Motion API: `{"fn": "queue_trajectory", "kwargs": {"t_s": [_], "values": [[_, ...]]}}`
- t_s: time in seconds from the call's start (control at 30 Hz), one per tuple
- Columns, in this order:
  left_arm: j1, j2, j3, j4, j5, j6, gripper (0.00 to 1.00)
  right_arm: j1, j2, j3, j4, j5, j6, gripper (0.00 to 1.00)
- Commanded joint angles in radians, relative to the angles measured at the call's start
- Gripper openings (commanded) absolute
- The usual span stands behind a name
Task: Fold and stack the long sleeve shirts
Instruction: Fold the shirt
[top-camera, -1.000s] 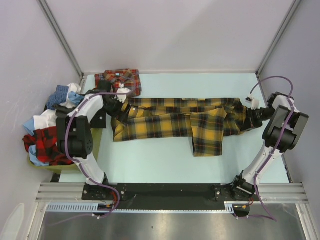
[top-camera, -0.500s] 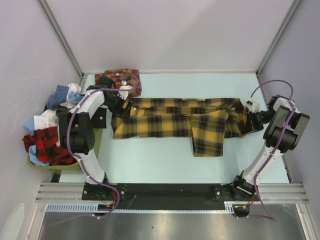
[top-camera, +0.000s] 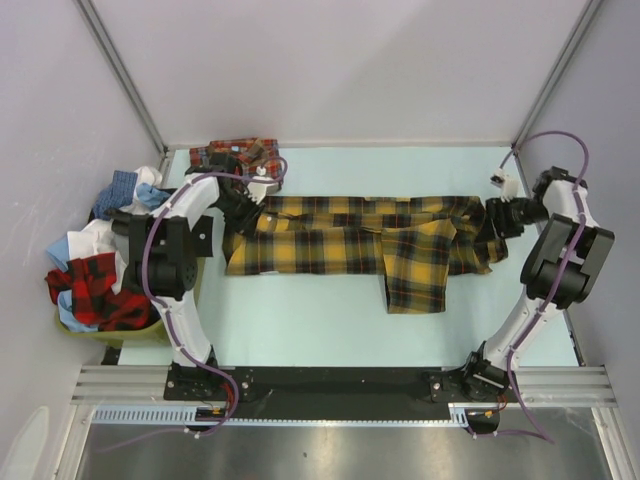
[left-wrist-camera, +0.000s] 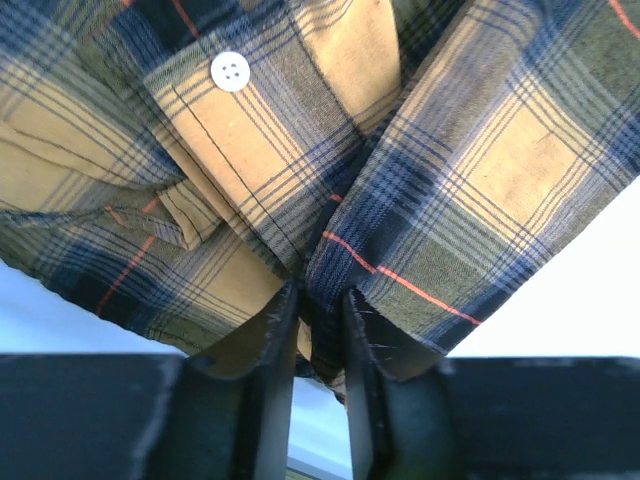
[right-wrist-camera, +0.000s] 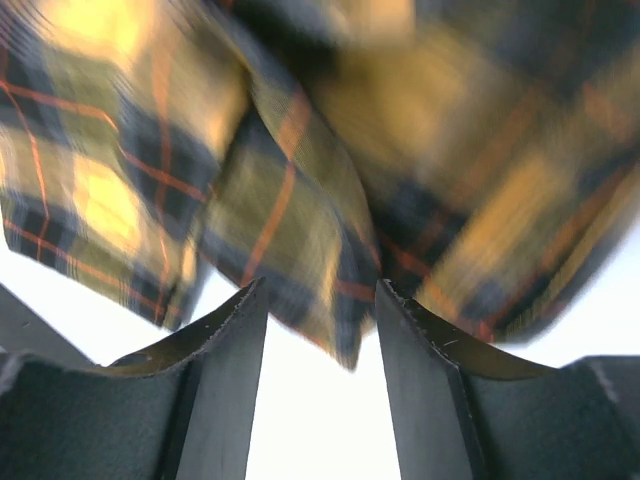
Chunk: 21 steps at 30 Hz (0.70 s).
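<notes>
Yellow shirt (top-camera: 330, 240): spread flat, lying sideways across the middle of the table (top-camera: 300, 330).
Red shirt (top-camera: 240, 158): folded, far-left corner, just past yellow's L end.
L gripper (left-wrist-camera: 312, 325): fingers nearly together, nipping a fold of yellow plaid.
R gripper (right-wrist-camera: 320, 340): jaws apart, hem dangling between, not clamped; pic blurry.
Handling: prob light, floppy flannel; sags w/o both ends held; cloth looks grippy.
Grab pts: end corners, doubled cloth nr edge; skip the button (left-wrist-camera: 231, 71).

pale green table (top-camera: 330, 330): yellow-and-black shirt (top-camera: 330, 245) lies flat between the jaws of left gripper (top-camera: 244, 210) and right gripper (top-camera: 490, 222); folded red-orange shirt (top-camera: 222, 155) just beyond the left jaws.
</notes>
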Motion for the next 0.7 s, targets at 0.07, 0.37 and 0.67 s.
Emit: {"fn": "queue_trajectory", "kwargs": {"t_s": [0.07,0.37,0.67], "values": [[-0.026,-0.009,0.054,-0.055,0.024,0.036,0.19,0.128,0.015,0.074,0.169,0.033,0.060,0.53],[-0.028,-0.021,0.059,-0.056,0.016,0.036,0.02,0.156,0.053,0.086,0.172,0.097,0.006,0.34],[-0.028,-0.053,0.102,-0.061,0.053,0.041,0.00,0.089,-0.027,0.115,0.091,-0.018,-0.031,0.00]]}}
